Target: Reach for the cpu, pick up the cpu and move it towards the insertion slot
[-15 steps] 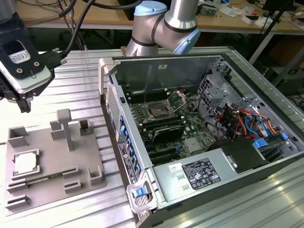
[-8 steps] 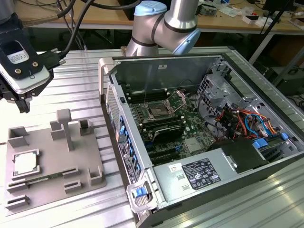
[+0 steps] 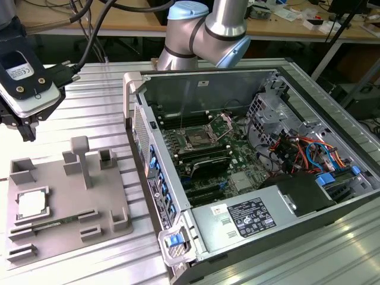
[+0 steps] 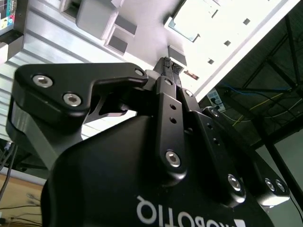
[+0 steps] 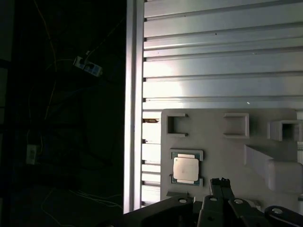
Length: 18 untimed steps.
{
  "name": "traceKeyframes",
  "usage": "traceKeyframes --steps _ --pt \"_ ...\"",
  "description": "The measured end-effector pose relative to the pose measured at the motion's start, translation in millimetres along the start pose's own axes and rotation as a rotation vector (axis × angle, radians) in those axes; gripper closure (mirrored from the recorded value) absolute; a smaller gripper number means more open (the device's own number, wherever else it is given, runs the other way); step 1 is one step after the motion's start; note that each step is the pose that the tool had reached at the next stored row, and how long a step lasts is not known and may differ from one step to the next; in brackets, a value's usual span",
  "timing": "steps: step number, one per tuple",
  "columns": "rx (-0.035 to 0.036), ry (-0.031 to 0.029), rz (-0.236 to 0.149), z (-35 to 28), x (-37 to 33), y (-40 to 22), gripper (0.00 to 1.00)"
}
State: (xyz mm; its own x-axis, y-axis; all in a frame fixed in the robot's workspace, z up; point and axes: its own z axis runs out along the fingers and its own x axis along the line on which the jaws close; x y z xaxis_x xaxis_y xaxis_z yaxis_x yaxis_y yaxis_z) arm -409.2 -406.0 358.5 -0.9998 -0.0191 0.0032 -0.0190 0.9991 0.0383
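The gripper's (image 5: 220, 182) fingers are seen drawn together, empty, near the cpu (image 5: 185, 168), which is seated in a recess by the grey tray's (image 5: 227, 146) edge. It is judged light, stiff and smooth-topped, best pinched by opposite rims.

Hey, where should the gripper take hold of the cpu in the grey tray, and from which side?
Probably by two opposite thin edges, coming straight down from above: the cpu lies flat, top up, in a shallow recess of the tray.
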Motion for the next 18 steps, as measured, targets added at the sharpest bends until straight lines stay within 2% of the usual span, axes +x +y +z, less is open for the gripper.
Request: traceKeyframes --steps 8,11,18 --pt "0.0 0.0014 0.0 0.3 2.5 0.1 0.89" --pt "-0.0003 0.0014 0.0 0.6 6.7 0.1 0.89" --pt "-0.0003 0.0014 0.0 1.1 11.5 0.2 0.89"
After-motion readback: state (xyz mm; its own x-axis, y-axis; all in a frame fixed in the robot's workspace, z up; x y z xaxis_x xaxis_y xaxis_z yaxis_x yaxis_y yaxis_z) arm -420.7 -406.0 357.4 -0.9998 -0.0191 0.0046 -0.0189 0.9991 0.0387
